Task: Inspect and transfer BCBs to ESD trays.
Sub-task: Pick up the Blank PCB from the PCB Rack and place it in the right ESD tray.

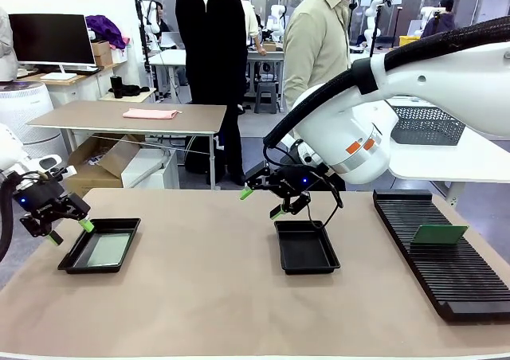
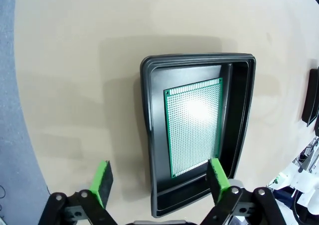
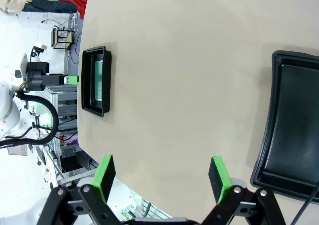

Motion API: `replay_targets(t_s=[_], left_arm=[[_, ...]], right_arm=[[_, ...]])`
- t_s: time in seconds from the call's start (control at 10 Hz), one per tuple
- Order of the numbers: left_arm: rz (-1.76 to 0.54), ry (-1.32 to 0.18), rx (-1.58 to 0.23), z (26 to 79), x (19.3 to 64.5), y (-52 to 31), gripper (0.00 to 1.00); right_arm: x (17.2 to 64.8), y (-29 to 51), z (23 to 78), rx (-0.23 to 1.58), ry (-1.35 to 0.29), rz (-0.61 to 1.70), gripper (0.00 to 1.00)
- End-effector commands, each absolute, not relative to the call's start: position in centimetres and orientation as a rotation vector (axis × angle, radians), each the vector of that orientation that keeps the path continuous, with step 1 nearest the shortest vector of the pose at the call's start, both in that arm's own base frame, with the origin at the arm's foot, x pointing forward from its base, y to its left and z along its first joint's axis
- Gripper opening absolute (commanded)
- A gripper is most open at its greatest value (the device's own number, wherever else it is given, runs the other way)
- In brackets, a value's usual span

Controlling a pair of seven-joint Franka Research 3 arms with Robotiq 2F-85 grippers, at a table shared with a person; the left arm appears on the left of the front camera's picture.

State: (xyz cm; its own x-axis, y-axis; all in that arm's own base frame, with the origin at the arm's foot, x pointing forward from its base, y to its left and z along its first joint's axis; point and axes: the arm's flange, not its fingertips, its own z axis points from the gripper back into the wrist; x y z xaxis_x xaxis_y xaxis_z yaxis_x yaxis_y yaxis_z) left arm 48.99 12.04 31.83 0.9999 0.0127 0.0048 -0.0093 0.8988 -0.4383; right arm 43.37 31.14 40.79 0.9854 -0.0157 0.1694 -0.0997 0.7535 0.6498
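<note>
A green BCB [image 1: 107, 249] lies flat in the left black ESD tray [image 1: 73, 258]. My left gripper [image 1: 70, 232] hangs open just above that tray's left rim. From the left wrist, the board [image 2: 194, 128] sits inside the tray [image 2: 147, 135], and the gripper [image 2: 159, 180] straddles the tray's near left wall. The second ESD tray [image 1: 307, 248] at mid-table holds nothing. My right gripper [image 1: 261, 203] hovers open above and left of it. In the right wrist view the gripper [image 3: 162, 174] is over bare table, beside this tray [image 3: 294, 135]. Another BCB [image 1: 439, 234] stands in the rack.
A long black slotted rack [image 1: 446, 272] lies along the table's right side. A grey wire mesh basket [image 1: 426, 125] sits on a white table behind it. Two people stand beyond the table's far edge. The far tray [image 3: 96, 80] appears in the right wrist view.
</note>
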Motion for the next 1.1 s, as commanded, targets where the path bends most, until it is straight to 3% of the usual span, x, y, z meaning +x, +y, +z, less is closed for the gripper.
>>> replay_targets(t_s=[0.0,1.0], left_arm=[[0.006,-0.014,-0.453,31.88,49.03,12.07,1.00],[0.006,-0.014,-0.453,31.88,49.03,12.07,1.00]], right_arm=[[43.48,31.42,40.85,0.704,-0.160,0.034,1.00],[43.48,31.42,40.85,0.704,-0.160,0.034,1.00]])
